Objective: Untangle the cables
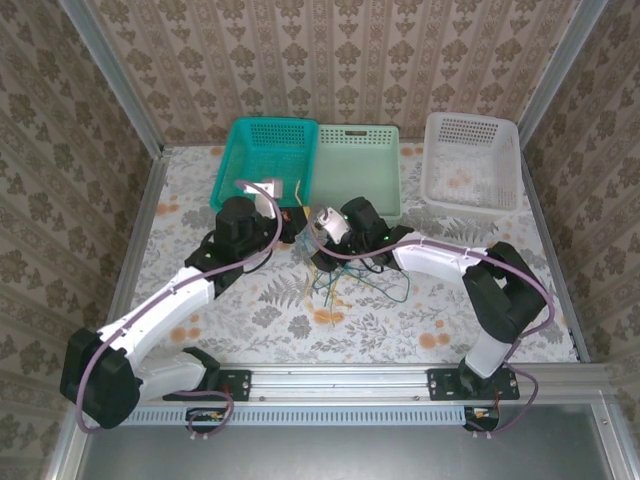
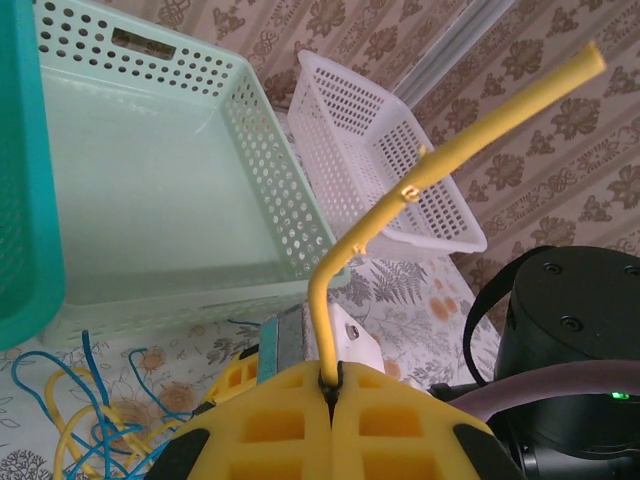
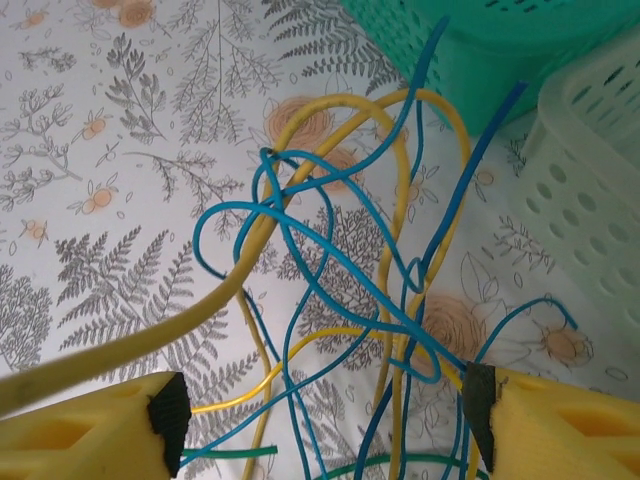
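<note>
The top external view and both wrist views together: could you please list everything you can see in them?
cables: several (the tangle hides the exact count), yellow, blue and green, mid-table in front of the baskets.
teal basket: one, teal, far edge, leftmost.
pale green basket: one, pale green, right beside the teal one.
white basket: one, white, far right, apart from the other two.
table: one, pale with a floral print, under everything.
left arm: one, white and black; its yellow jaws are shut on a yellow cable.
right arm: one, white and black; its yellow jaws are open over the tangle.
</note>
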{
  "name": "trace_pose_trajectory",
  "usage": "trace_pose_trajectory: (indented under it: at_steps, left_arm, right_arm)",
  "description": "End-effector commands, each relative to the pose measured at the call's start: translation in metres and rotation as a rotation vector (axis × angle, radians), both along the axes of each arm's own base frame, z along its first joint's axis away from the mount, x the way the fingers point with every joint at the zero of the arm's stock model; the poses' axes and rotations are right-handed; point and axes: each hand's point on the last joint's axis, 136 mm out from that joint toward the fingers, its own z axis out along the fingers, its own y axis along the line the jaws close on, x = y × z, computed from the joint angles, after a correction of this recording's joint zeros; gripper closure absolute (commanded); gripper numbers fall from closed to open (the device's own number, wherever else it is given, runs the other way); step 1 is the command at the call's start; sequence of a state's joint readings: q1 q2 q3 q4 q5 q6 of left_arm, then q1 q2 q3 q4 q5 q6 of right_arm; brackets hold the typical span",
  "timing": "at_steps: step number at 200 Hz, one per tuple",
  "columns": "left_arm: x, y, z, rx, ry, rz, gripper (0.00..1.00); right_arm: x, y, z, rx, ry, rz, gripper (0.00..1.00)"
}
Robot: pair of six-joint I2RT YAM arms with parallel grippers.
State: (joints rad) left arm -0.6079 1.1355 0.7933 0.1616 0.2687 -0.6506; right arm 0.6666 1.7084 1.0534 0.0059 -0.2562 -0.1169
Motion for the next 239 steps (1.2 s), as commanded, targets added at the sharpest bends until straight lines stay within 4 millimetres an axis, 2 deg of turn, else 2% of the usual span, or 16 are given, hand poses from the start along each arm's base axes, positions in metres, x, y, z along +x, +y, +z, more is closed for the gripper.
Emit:
trace_pose_trajectory:
  at_steps: [1,28,62,95,119,166,203,239]
  left_arm:
    - [-0.008,0.0,0.025,-0.087,-0.035,-0.027,1.0]
    - [-0.008,0.006,0.028,-0.107,-0.035,-0.018,1.0]
    - [-0.01,0.016,0.029,-0.128,-0.033,0.001,1.0]
    - [-0.011,0.022,0.024,-0.111,-0.025,0.008,1.0]
    - [-0.008,0.03,0.022,-0.126,-0.012,0.025,1.0]
    - [-0.006,0.028,0.031,-0.178,-0.024,0.019,1.0]
    - [-0.004,0.027,0.038,-0.222,-0.035,0.016,1.0]
    - [-0.005,0.024,0.038,-0.234,-0.026,0.0,1.0]
  right_arm:
    - [0.01,0.014,0.012,0.037,-0.081,0.036,0.26]
    - [0.019,0.012,0.007,0.024,-0.118,0.008,0.26]
    - [0.016,0.011,0.006,0.049,-0.144,0.017,0.27]
    - [0.015,0.013,0.015,0.087,-0.159,0.019,0.37]
    - [0.012,0.01,0.011,0.067,-0.146,0.033,0.44]
    - [0.013,0.029,0.022,0.156,-0.128,0.078,0.42]
    - [0.007,0.039,0.013,0.156,-0.097,0.126,0.39]
    - [0.013,0.041,0.012,0.156,-0.107,0.108,0.44]
